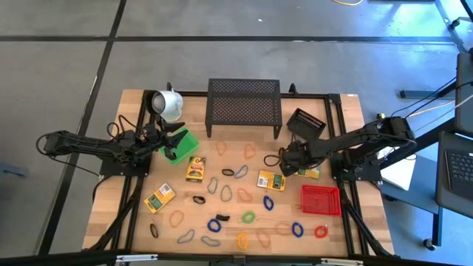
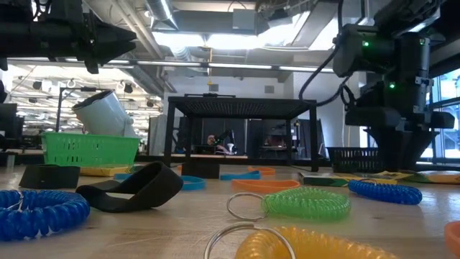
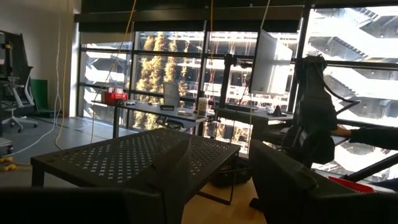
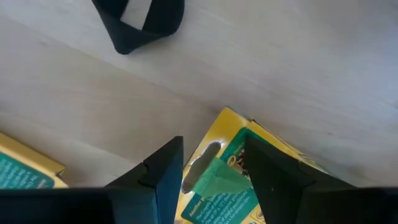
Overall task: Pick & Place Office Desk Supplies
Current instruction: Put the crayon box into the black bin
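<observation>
While right gripper (image 4: 211,171) hangs open over yellow box (image 4: 249,180), we judge it light, stiff; pinch narrow edges.

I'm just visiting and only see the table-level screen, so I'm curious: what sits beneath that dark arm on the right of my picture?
Observer: Its wrist camera shows the right gripper open above a small flat yellow cardboard box with green print.
Operator: Are there more boxes like that?
Observer: From above, another yellow box lies near the table's left side.
Operator: And the other arm?
Observer: From above, the left gripper hangs open beside a green plastic basket.
</observation>
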You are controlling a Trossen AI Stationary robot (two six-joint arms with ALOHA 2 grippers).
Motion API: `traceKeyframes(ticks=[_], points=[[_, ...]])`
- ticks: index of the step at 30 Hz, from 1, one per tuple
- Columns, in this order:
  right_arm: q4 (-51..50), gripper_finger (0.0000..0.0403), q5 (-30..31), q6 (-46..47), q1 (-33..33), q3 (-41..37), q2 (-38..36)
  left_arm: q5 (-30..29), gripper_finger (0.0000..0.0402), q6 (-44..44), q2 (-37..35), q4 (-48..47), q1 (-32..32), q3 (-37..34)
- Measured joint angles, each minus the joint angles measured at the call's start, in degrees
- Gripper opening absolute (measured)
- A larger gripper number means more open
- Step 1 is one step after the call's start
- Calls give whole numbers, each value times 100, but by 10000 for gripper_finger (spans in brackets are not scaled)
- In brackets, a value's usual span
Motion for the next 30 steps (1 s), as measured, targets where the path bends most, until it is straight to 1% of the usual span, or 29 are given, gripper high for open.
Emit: traceKeyframes(ticks=[3,7,12,16,19,30], points=[[-5,169,49,-59,76,4,32,-1,160,2,0,0,0,0],[-24,145,46,-258,167,2,34,-2,157,9,0,-1,1,0],[-19,92,-40,-785,268,-1,37,-2,155,9,0,0,2,0],[-2,43,-359,-1374,303,-7,43,-2,155,11,0,-2,2,0],[-2,10,-452,-1568,301,-11,47,-2,155,12,0,-2,2,0],[-3,3,-509,-1812,303,-11,47,-4,155,13,0,-3,1,0]])
